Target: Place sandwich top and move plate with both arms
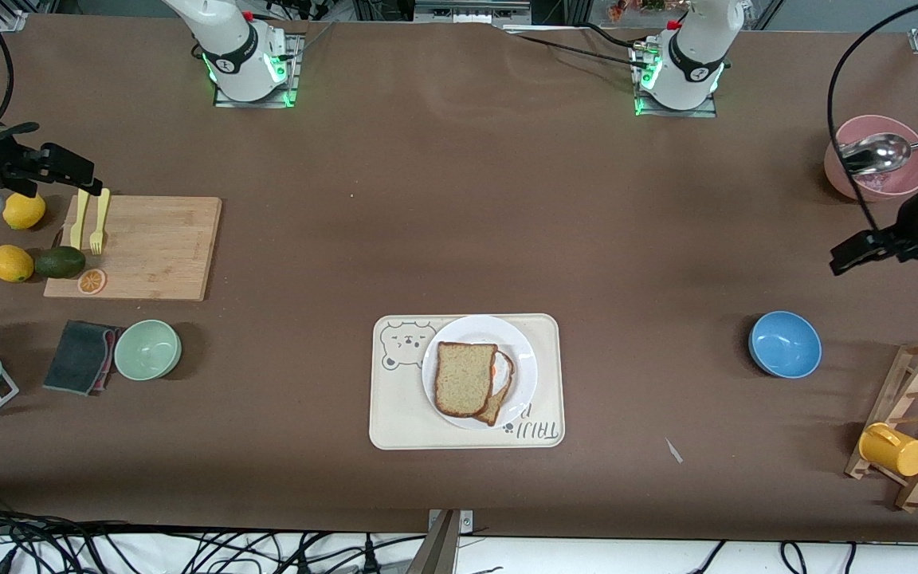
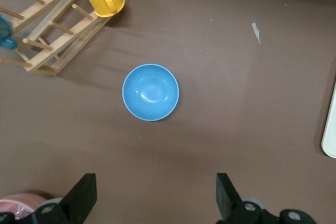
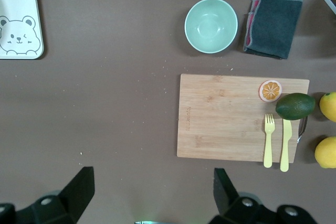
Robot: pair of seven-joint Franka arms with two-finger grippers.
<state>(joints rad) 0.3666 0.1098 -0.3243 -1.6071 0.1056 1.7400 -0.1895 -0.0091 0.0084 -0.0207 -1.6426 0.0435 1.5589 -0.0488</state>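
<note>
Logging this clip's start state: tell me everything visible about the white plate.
The plate is round, white and glossy, ceramic by its look, with a wide rim. It sits flat on the cream bear-print tray, toward that tray's end nearer the left arm. On it lies the sandwich top, a light brown bread slice with darker crust, overlapping a darker slice that bears a fried egg, of which only a white and orange edge shows. Neither gripper touches it; both arms are out at the table's ends.

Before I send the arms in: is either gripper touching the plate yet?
Apart. The front view shows the left gripper and right gripper open at the table's ends, well away from the plate.
</note>
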